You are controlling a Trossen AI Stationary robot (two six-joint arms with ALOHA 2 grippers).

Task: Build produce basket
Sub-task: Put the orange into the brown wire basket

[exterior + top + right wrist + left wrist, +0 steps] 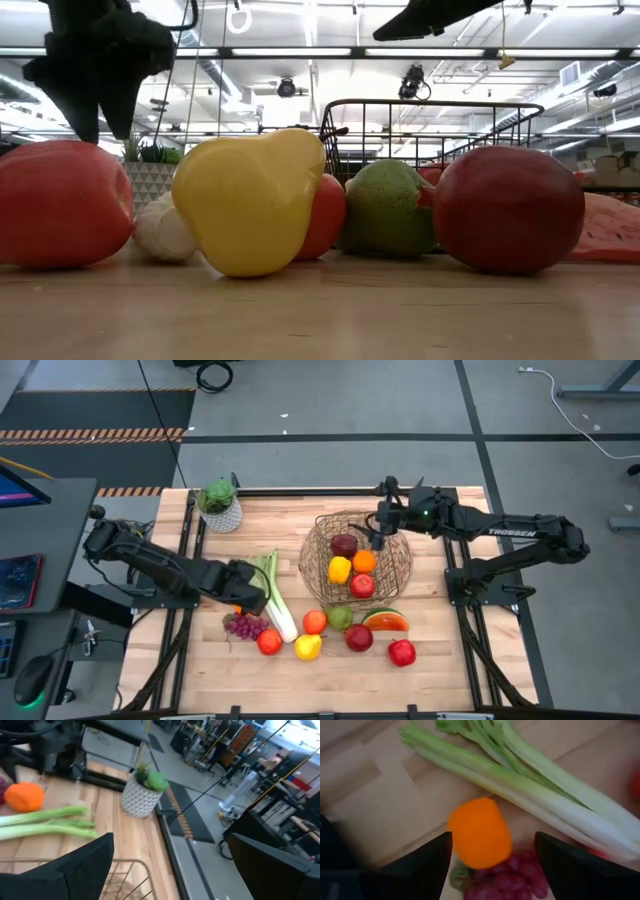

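Observation:
My left gripper (243, 597) is low over the table beside the leek (272, 595). It is open, and its fingers stand on either side of an orange (479, 834) that lies against the purple grapes (512, 875). My right gripper (379, 540) hovers open and empty above the wire basket (318, 565). The basket holds a dark apple (345, 545), a yellow pepper (339, 569), an orange (364, 560) and a red apple (362, 586). Its rim (127, 867) shows below the right fingers. My left gripper comes at the orange from above with one finger on each side. One finger (432, 857) lies right at the orange's edge (451, 827); whether it touches, I cannot tell. The orange rests on the table.
Along the near side lie a red fruit (269, 642), a yellow pear (308, 647), another red fruit (315, 622), a green pear (340, 617), a watermelon slice (385, 622) and two apples (359, 637), (402, 652). A white-potted plant (220, 505) stands at the far left corner.

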